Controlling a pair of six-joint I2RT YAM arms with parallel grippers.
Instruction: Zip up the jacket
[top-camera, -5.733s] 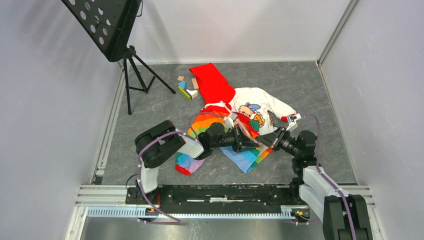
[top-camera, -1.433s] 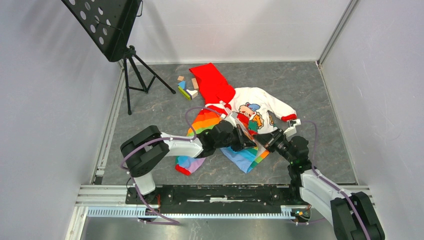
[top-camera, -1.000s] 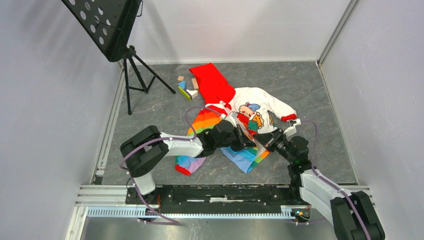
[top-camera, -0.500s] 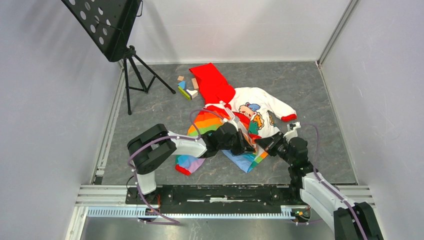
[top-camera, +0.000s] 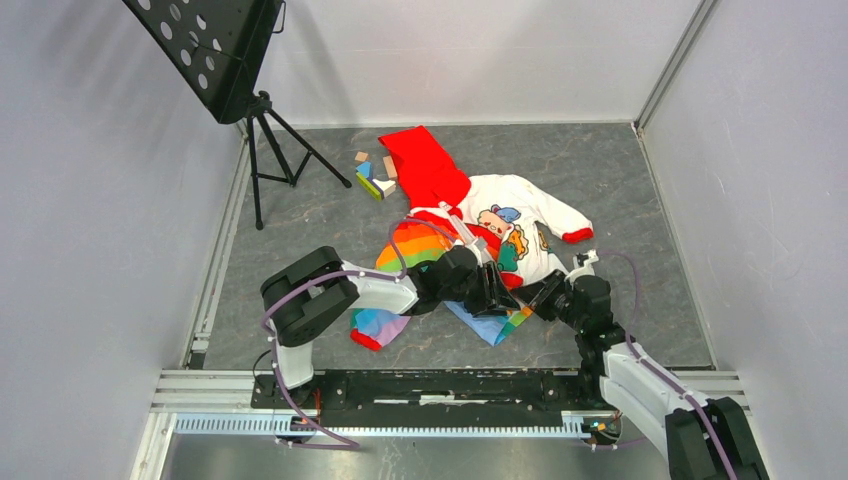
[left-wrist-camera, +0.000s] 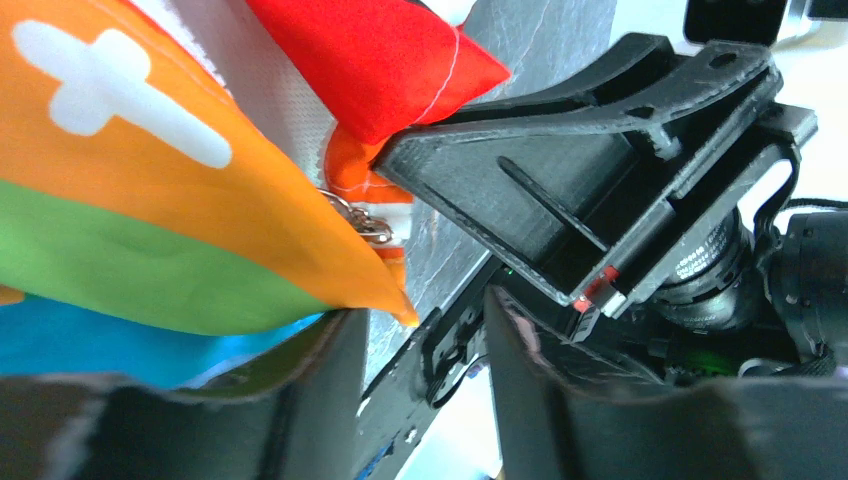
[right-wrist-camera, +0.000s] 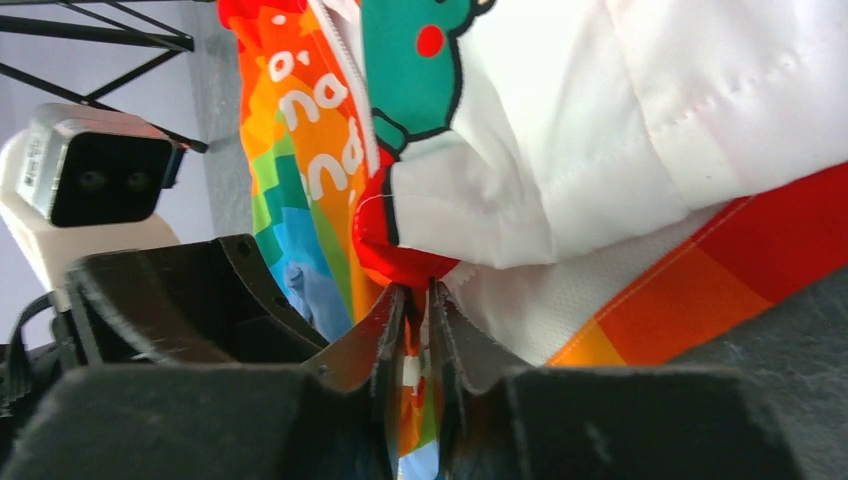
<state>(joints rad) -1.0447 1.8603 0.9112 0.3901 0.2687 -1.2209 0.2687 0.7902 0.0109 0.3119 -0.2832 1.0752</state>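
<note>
The jacket (top-camera: 525, 210) lies open on the grey floor, with its red hood (top-camera: 425, 165) pointing away and its rainbow front towards the arms. Both grippers meet at its lower hem. My left gripper (top-camera: 498, 293) (left-wrist-camera: 425, 330) is open; the orange corner of the jacket (left-wrist-camera: 150, 230) ends just beside one finger. A metal zipper pull (left-wrist-camera: 368, 230) hangs at that hem edge. My right gripper (top-camera: 545, 298) (right-wrist-camera: 415, 295) is shut to a thin slit, with the jacket's (right-wrist-camera: 600, 130) hem edge in the slit. The white zipper (right-wrist-camera: 355, 90) runs along the lettered rainbow panel.
A black music stand (top-camera: 215, 50) on a tripod stands at the back left. Several small wooden blocks (top-camera: 372, 175) lie beside the hood. White walls close in both sides, and a metal rail (top-camera: 430, 385) runs along the near edge. The two grippers nearly touch each other.
My left gripper's jaws have parted and let go of the hem. My right gripper has drawn back a little toward the near edge, and the hem has bunched slightly.
</note>
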